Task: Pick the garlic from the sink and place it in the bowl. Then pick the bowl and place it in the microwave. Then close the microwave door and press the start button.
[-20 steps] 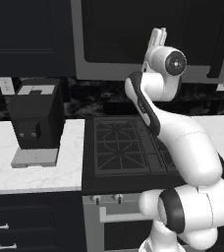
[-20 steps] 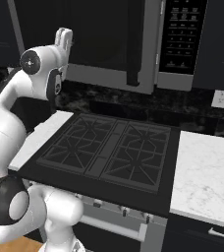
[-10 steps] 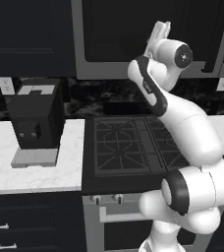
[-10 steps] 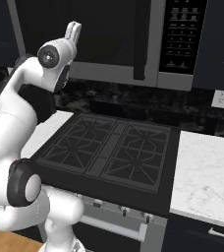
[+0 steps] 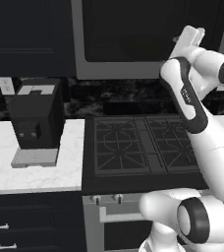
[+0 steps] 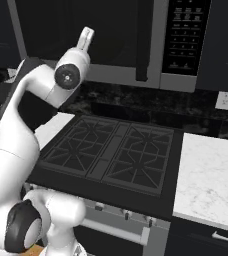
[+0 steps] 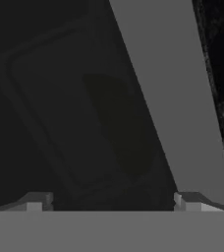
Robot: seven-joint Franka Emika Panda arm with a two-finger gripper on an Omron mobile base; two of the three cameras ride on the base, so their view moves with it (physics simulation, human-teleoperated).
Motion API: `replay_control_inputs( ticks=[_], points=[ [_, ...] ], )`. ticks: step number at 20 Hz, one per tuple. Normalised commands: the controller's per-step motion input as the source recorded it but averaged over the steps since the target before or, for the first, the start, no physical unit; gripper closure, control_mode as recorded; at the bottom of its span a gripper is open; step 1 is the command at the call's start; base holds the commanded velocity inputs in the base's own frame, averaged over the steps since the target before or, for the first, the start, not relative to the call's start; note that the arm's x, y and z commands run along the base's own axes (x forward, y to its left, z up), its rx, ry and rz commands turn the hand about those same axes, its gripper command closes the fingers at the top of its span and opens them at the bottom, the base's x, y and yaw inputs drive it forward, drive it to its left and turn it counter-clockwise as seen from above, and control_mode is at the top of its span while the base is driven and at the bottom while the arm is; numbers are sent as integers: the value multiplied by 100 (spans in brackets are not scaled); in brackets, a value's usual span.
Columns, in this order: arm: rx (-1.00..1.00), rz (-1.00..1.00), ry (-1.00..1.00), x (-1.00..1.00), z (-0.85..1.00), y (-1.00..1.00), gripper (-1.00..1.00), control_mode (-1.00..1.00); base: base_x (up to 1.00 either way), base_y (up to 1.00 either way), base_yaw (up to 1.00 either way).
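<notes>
The microwave (image 6: 178, 82) hangs above the cooktop with its microwave door (image 5: 128, 34) shut. Its dark bar handle (image 6: 143, 42) stands beside the button panel (image 6: 184, 35). My gripper (image 5: 194, 33) is raised in front of the door's right part, also seen at the arm's tip as the gripper (image 6: 87, 33). In the hand view the gripper (image 7: 114, 206) is open with nothing between its fingertips, facing the door's dark glass (image 7: 60, 108) and grey frame (image 7: 173, 98). A dim oval shape shows behind the glass. The garlic, the sink and the bowl are out of view.
A black coffee machine (image 5: 35, 123) stands on the white marble counter (image 5: 30, 172) at the left. The black cooktop (image 5: 143, 142) lies under the microwave. More marble counter (image 6: 211, 175) lies to the right, with a wall outlet (image 6: 225, 100) above it.
The arm has swung its hand to the right along the microwave's front, and the elbow has shifted with it. The microwave door has moved from slightly ajar to shut.
</notes>
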Motion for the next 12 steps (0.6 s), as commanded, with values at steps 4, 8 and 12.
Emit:
replay_control_inputs(
  ticks=[4, 8, 12],
  points=[
    [7, 9, -5, -100, 0, -89, -100, -100, 0, 0, 0],
    [6, 5, 0, -93, 0, -100, -100, -100, 0, 0, 0],
    [3, 2, 0, -61, 0, -100, -100, -100, 0, 0, 0]
  ],
)
